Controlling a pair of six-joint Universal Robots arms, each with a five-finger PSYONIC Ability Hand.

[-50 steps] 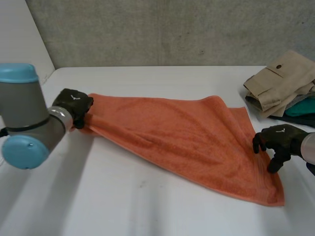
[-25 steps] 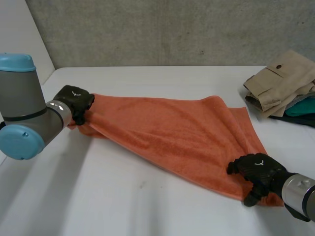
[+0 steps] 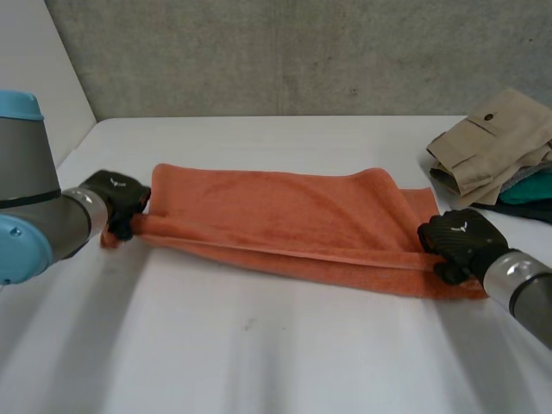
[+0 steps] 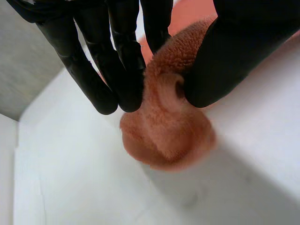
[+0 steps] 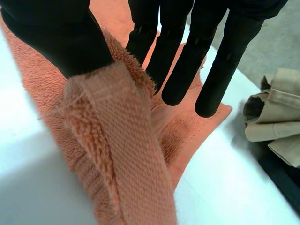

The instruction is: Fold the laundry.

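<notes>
An orange towel (image 3: 285, 216) lies on a white table (image 3: 259, 345), folded lengthwise into a long band that stretches between the robot's two black hands. The left hand (image 3: 116, 198) is at the towel's left end, where its thumb and fingers pinch a bunched corner of cloth. The right hand (image 3: 457, 241) is at the right end and grips the towel's woven hem between its thumb and nearly straight fingers. A pile of folded clothes (image 3: 500, 147) sits near the right hand, by the table's far edge.

A white table (image 3: 259, 345) carries an orange towel (image 3: 293, 216); a pile of folded clothes (image 3: 492, 147) sits beyond the towel's right end.
</notes>
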